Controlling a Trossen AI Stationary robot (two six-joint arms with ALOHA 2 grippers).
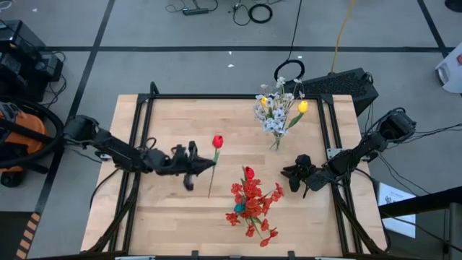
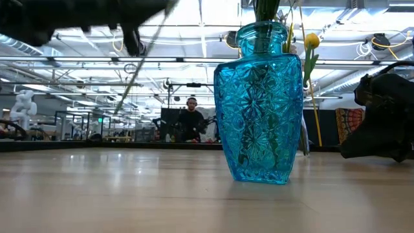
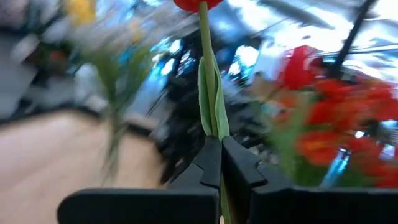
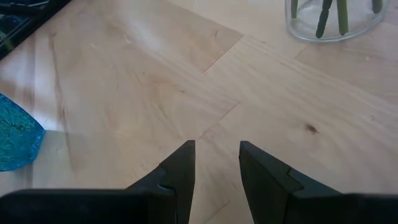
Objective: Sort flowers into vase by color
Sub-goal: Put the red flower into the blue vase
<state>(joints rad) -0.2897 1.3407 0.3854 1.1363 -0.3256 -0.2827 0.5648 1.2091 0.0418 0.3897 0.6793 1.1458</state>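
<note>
Faceted blue glass vase (image 2: 262, 103) looms; left pincer (image 3: 219, 163) pinches slender red tulip (image 1: 217, 141); right pincer (image 4: 216, 163) spread.

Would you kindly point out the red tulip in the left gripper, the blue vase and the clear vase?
red tulip (image 1: 217, 141): high view, on the red bud.
blue vase (image 2: 259, 110): low view, on the patterned glass body.
clear vase (image 4: 329, 25): right wrist view, on the glass base.

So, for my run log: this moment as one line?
left gripper: shut on red tulip stem, lifted | right gripper: open, empty | blue glass vase: red blossoms
</note>
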